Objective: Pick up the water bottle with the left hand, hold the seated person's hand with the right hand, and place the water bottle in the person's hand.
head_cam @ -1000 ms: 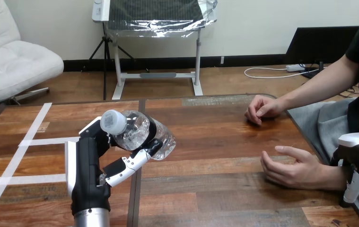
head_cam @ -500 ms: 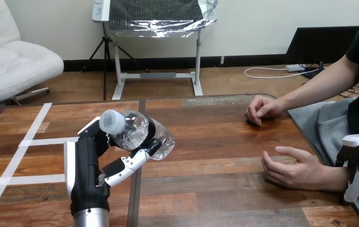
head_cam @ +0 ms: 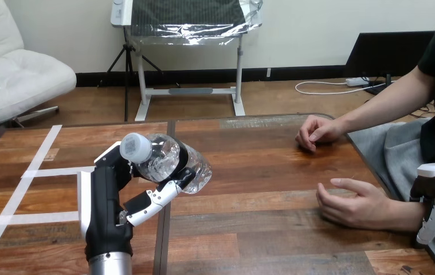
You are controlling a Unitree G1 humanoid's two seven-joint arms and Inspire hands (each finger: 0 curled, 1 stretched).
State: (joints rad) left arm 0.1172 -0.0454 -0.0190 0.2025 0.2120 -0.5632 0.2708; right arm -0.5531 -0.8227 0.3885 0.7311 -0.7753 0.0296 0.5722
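Fingers (head_cam: pixel 156 199) of the left hand (head_cam: pixel 104 197) curl round the water bottle (head_cam: pixel 168 160).

1. Camera on my head, facing forward and down across the table (head_cam: pixel 272 189).
2. Close range: table's near edge runs off the bottom, far edge at mid-height.
3. My left hand (head_cam: pixel 107 195) shows at bottom left; my right hand (head_cam: pixel 432 195) at the right edge.
4. Person (head_cam: pixel 387 106) seated at the view's right.
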